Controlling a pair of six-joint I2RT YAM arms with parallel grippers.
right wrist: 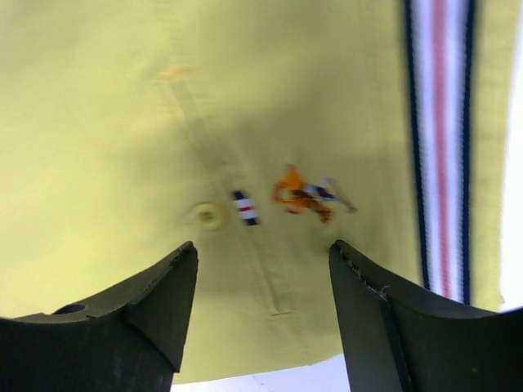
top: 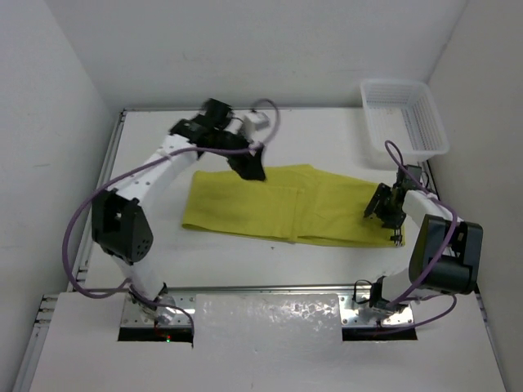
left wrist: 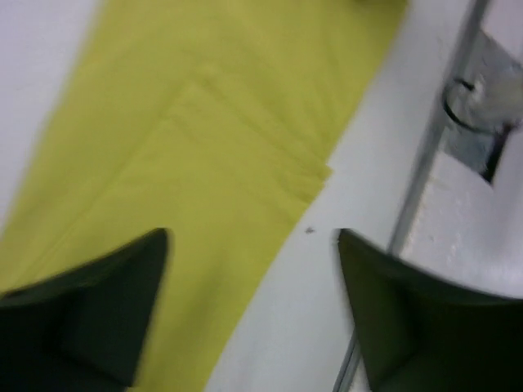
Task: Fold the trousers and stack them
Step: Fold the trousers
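Note:
The mustard yellow-green trousers (top: 270,208) lie flat across the middle of the table, folded lengthwise, waistband end to the right. My left gripper (top: 249,167) hovers over their far edge; in the left wrist view it (left wrist: 253,245) is open wide with nothing between its fingers (left wrist: 98,310), over the cloth (left wrist: 204,122) and bare table. My right gripper (top: 384,208) sits over the waistband end. In the right wrist view it (right wrist: 263,253) is open above the cloth (right wrist: 122,122), near a button (right wrist: 208,215) and the striped trim (right wrist: 441,147).
A white plastic basket (top: 404,114) stands at the back right corner. A metal rail (left wrist: 425,163) runs along the table's edge in the left wrist view. White walls close in the table on the left, back and right.

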